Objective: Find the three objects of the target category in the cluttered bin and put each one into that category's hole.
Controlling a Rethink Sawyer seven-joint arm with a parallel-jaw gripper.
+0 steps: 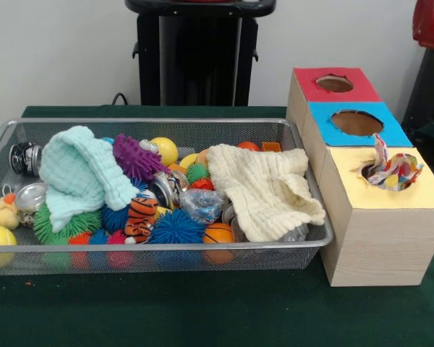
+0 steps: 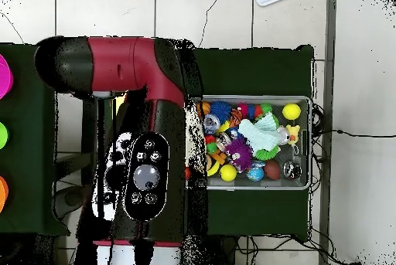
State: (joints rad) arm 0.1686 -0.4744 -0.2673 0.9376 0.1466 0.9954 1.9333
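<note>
The wire mesh bin (image 1: 159,248) lies on the green table, full of toys. It also shows in the overhead view (image 2: 308,142). A thin white fabric piece with coloured blotches (image 1: 393,172) sticks halfway out of the yellow-faced hole (image 1: 369,171) in the nearest wooden box. No other printed fabric piece shows in the bin; any others are hidden. The gripper is at the right edge of the front view. The red and black arm (image 2: 147,123) covers the boxes in the overhead view.
A mint-green waffle cloth (image 1: 79,177) and a cream waffle cloth (image 1: 264,189) lie over spiky balls, a tiger toy (image 1: 139,215) and other toys. The blue-faced hole (image 1: 356,122) and the red-faced hole (image 1: 334,83) are behind the yellow one. A red arm part (image 1: 430,22) shows at top right.
</note>
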